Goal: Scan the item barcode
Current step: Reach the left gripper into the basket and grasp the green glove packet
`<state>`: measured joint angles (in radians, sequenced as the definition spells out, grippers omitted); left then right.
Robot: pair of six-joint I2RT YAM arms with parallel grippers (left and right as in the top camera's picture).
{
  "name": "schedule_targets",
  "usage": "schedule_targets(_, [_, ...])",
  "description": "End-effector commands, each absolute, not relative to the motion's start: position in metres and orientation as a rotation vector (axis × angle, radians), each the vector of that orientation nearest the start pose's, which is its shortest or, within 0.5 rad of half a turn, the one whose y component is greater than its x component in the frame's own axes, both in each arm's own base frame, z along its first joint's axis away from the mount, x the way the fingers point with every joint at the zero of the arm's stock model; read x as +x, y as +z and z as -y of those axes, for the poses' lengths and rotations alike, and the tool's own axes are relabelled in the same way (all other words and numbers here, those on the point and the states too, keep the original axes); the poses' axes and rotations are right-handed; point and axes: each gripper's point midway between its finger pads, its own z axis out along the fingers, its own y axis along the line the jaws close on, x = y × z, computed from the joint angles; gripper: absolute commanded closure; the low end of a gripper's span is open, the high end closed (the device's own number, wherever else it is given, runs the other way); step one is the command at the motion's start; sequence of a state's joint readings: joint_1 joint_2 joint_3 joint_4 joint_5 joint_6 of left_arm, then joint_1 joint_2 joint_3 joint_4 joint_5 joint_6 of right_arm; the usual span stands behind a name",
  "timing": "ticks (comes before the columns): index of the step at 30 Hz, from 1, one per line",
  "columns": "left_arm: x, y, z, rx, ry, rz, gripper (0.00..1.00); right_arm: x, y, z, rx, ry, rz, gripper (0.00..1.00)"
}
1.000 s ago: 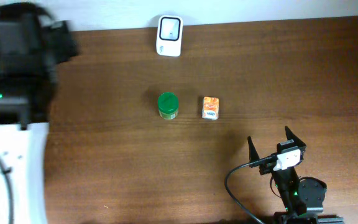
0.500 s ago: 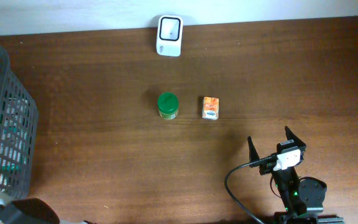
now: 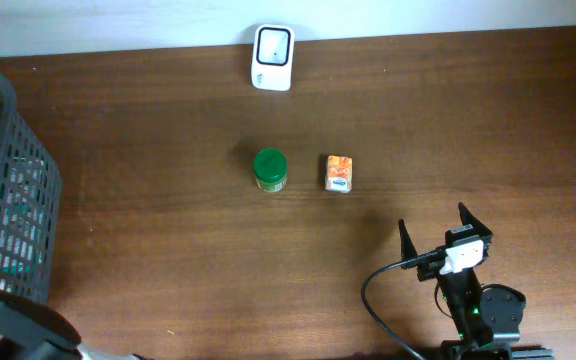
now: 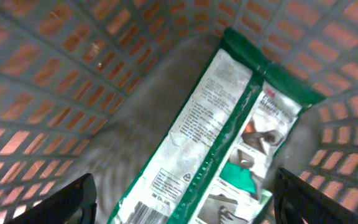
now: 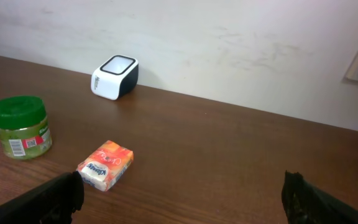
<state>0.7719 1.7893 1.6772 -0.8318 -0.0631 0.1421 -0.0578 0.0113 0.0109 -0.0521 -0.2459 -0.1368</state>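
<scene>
Two wide-open, empty grippers: our left gripper (image 4: 184, 183) hangs inside the basket (image 4: 42, 93) over the packet (image 4: 216, 124) on its floor, while the right gripper (image 3: 435, 225) sits well outside. We should descend straight, pinching the packet's narrow width.

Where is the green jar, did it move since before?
No. The green jar still stands just left of the orange box, straight below the white scanner, same as before.

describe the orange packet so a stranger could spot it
Look at the middle of the brown table. Two small things sit side by side there. The orange packet is the flat rectangular one; its neighbour is a round green-lidded jar.
</scene>
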Motion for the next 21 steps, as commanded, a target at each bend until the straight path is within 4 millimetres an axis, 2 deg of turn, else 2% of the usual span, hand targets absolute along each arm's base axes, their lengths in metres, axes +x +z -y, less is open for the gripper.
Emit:
schedule_targets(1, [0.334, 0.169, -0.345, -0.711, 0.456, -2.549, 0.21, 0.243, 0.162, -0.031, -0.261, 0.065, -1.603, 0.02])
schedule_targets(7, [0.342, 0.142, -0.356, -0.677, 0.457, -2.583, 0.2, 0.243, 0.162, -0.031, -0.261, 0.065, -1.603, 0.02])
schedule_targets(9, [0.342, 0.129, -0.359, -0.628, 0.465, -2.623, 0.19, 0.243, 0.162, -0.031, -0.261, 0.065, -1.603, 0.01])
schedule_targets(13, [0.34, 0.107, -0.364, -0.646, 0.445, -2.658, 0.2, 0.243, 0.162, -0.031, -0.261, 0.065, -1.603, 0.02])
schedule_targets(17, [0.344, 0.098, -0.369, -0.637, 0.451, -2.656, 0.18, 0.243, 0.162, -0.031, -0.261, 0.065, -1.603, 0.02])
schedule_targets(21, [0.349, 0.095, -0.374, -0.549, 0.48, -2.668, 0.18, 0.243, 0.162, -0.031, -0.261, 0.065, -1.603, 0.02])
